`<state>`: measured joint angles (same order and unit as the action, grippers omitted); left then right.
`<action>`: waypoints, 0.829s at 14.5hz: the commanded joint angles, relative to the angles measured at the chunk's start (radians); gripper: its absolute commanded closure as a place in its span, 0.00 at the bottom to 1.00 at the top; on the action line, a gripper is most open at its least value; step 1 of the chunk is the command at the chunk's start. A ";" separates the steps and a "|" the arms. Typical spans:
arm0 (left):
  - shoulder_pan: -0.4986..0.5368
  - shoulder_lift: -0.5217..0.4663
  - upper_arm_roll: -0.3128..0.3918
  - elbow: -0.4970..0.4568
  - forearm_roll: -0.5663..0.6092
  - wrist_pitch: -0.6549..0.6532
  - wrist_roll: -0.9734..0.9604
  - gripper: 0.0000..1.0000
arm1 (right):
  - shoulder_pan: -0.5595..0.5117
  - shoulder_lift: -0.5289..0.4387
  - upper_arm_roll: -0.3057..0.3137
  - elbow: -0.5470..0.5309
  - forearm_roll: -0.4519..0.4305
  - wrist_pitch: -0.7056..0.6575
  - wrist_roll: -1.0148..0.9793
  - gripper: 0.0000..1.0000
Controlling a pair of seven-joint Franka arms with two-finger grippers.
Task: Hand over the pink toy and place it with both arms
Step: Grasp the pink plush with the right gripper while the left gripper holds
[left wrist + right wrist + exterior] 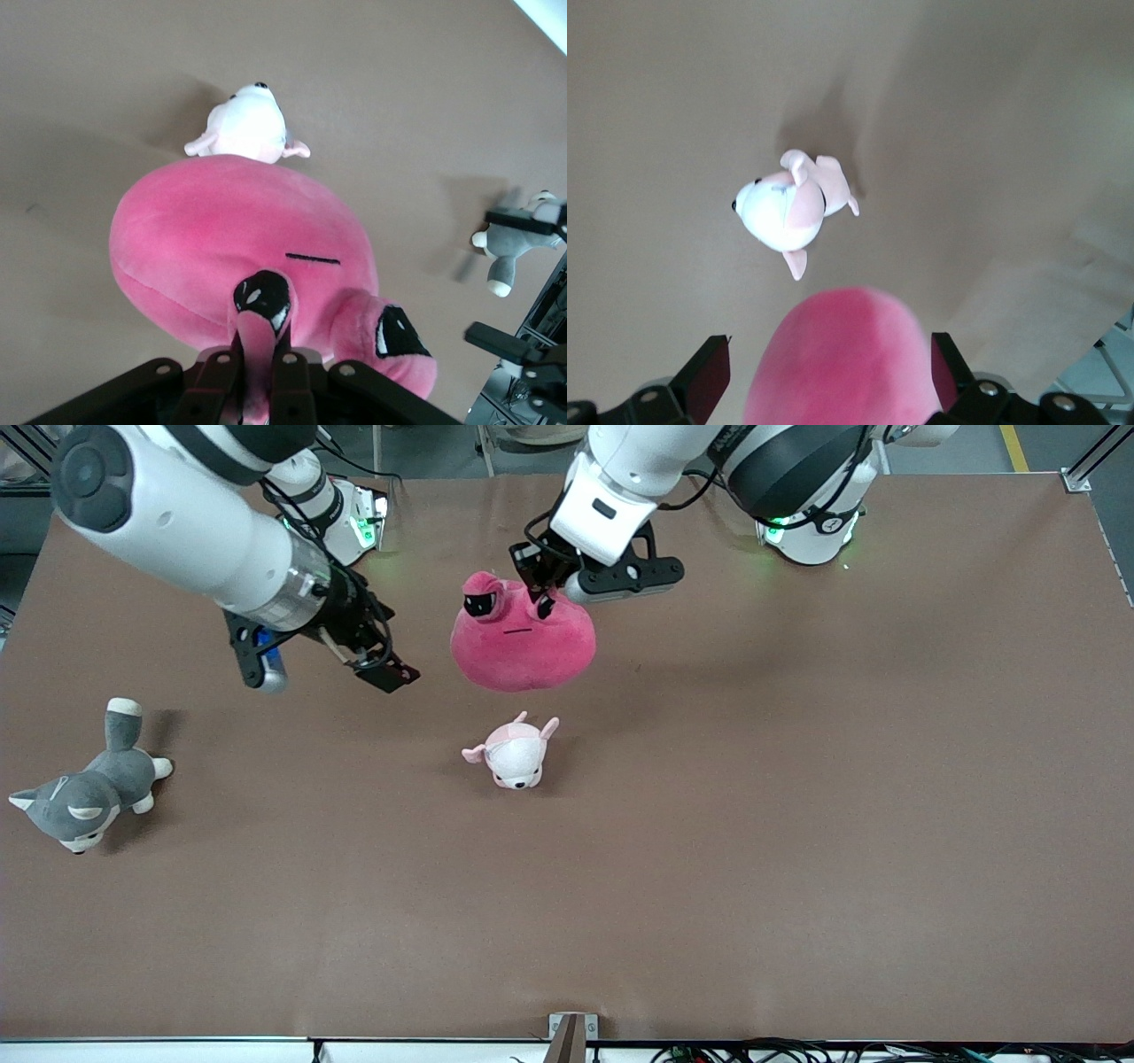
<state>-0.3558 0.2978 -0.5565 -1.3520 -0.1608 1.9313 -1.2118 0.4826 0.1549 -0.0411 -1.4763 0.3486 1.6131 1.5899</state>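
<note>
The hot-pink rounded plush toy [523, 646] hangs in the air over the middle of the brown worktop [797, 824], toward its edge by the robot bases. The left gripper [540, 598] has its jaws clamped on one of the toy's ear bumps. The right gripper [354, 660] hovers just beside the toy, jaws spread wide and holding nothing. A pale pink-and-white puppy plush [516, 751] lies beneath.
</note>
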 commanded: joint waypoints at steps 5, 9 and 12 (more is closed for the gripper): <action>-0.018 0.023 0.004 0.030 -0.002 0.009 -0.020 0.92 | 0.105 -0.021 -0.010 -0.015 0.017 0.044 0.114 0.06; -0.018 0.021 0.004 0.030 -0.002 0.009 -0.020 0.92 | 0.128 -0.026 -0.008 -0.015 0.018 0.044 0.114 0.26; -0.017 0.021 0.004 0.030 -0.002 0.009 -0.020 0.92 | 0.128 -0.029 -0.010 -0.015 0.056 0.042 0.113 0.60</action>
<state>-0.3660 0.3118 -0.5548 -1.3458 -0.1608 1.9370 -1.2187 0.6051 0.1496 -0.0411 -1.4761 0.3587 1.6537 1.6896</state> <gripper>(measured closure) 0.903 0.339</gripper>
